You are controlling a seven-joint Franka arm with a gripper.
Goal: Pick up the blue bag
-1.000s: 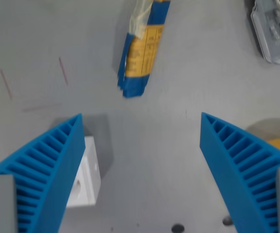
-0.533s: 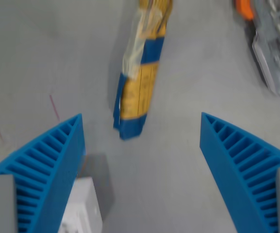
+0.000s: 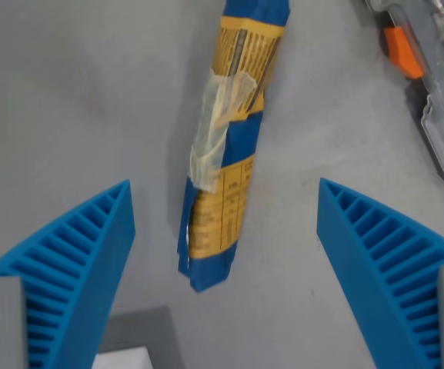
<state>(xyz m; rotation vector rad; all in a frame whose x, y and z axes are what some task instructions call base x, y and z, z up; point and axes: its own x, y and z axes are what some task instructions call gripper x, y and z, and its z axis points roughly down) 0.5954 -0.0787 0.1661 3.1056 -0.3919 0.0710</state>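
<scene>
The blue bag [image 3: 228,154] is a long, narrow blue and yellow packet with a clear window, lying flat on the grey table [image 3: 75,100]. It runs from the top edge of the wrist view down well past the centre. My gripper [image 3: 223,196] is open, its two ribbed blue fingers [image 3: 75,269] spread wide. The lower half of the bag lies in the gap between them, touching neither finger.
A clear plastic case with an orange part [image 3: 429,84] lies at the wrist view's upper right. A white block [image 3: 125,360] peeks in at the bottom edge, beside the left finger.
The camera has moved forward over the table: the bag has slid down the view and now sits between the fingers. The white block has dropped almost out of view. The fingers stay spread.
</scene>
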